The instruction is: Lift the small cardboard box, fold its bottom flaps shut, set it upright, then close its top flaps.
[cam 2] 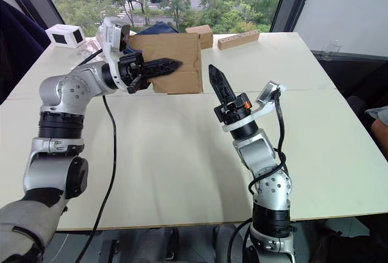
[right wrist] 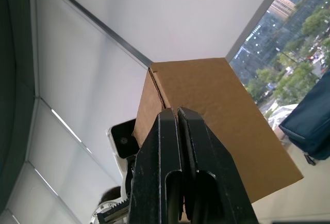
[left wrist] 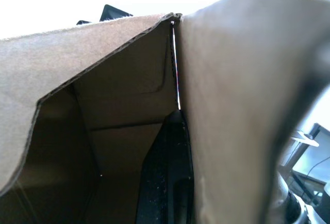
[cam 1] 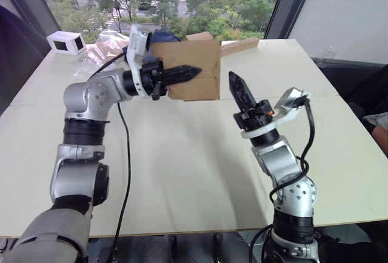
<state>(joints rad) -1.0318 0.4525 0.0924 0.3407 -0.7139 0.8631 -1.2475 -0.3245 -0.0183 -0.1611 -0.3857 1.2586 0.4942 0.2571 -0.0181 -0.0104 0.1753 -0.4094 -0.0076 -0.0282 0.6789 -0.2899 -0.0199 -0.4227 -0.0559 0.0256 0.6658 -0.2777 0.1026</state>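
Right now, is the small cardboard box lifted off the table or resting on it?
Lifted. The left gripper holds the small cardboard box by one wall, one finger inside it, above the table.

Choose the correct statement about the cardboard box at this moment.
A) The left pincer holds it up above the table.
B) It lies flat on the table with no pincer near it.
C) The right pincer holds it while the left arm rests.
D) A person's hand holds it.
A: the left pincer grips a wall of the cardboard box, which hangs above the table, while the right pincer is shut and apart from it.
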